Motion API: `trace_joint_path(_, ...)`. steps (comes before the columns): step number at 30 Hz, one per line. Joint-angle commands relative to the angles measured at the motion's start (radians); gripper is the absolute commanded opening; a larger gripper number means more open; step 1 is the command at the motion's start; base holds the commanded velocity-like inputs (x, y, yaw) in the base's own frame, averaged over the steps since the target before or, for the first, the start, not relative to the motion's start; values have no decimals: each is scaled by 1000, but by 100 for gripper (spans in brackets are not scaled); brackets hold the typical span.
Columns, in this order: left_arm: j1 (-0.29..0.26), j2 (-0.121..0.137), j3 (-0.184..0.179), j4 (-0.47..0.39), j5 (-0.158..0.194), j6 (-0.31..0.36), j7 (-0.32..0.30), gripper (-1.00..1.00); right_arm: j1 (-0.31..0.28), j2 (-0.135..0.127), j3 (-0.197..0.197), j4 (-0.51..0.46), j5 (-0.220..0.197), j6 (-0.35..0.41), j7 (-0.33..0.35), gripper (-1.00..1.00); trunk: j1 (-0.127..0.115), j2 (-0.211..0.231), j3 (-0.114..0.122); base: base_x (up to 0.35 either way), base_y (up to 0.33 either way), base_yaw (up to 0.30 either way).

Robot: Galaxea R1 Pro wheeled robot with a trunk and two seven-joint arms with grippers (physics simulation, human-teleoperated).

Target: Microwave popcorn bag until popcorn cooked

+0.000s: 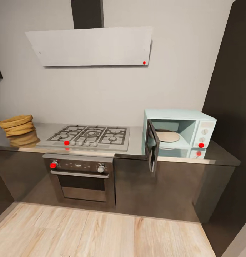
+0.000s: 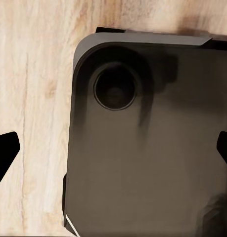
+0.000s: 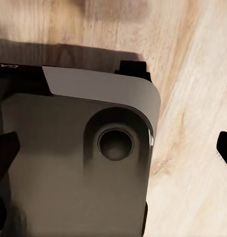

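Observation:
The pale mint-blue microwave (image 1: pixel 194 128) stands at the right end of the grey countertop (image 1: pixel 135 137). Its dark glass door (image 1: pixel 152 146) hangs open past the counter's front edge, and a round pale plate lies inside. A tan-brown, wrinkly popcorn bag (image 1: pixel 16 125) sits at the far left of the countertop, mirrored in the shiny slab. The popcorn itself is out of sight. My left gripper (image 2: pixel 115 150) and right gripper (image 3: pixel 115 150) are both open and hold nothing. Each hangs above my own dark base and the wooden floor, far from the counter.
A gas hob (image 1: pixel 90 136) with a built-in oven (image 1: pixel 81 178) below lies between the bag and the microwave. A grey extractor hood (image 1: pixel 90 46) hangs above. A tall dark cabinet (image 1: pixel 233 89) borders the right side. Light wooden floor (image 1: pixel 101 232) stretches in front of the counter.

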Motion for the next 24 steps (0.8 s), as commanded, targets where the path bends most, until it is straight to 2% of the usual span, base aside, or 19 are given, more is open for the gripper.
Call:
trace_joint_path(1,0,0,3,-1,8,-2,0,100,-1,0,2,1,3,1,3,100,0,0,-1,0,0,283)
trace_joint_path(18,1,0,3,-1,8,-2,0,100,-1,0,4,1,4,3,2,100,0,0,-1,0,0,283)
trace_joint_path(24,0,0,3,-1,8,-2,0,100,-1,1,4,1,5,2,-26,100,0,0,-1,0,0,283)
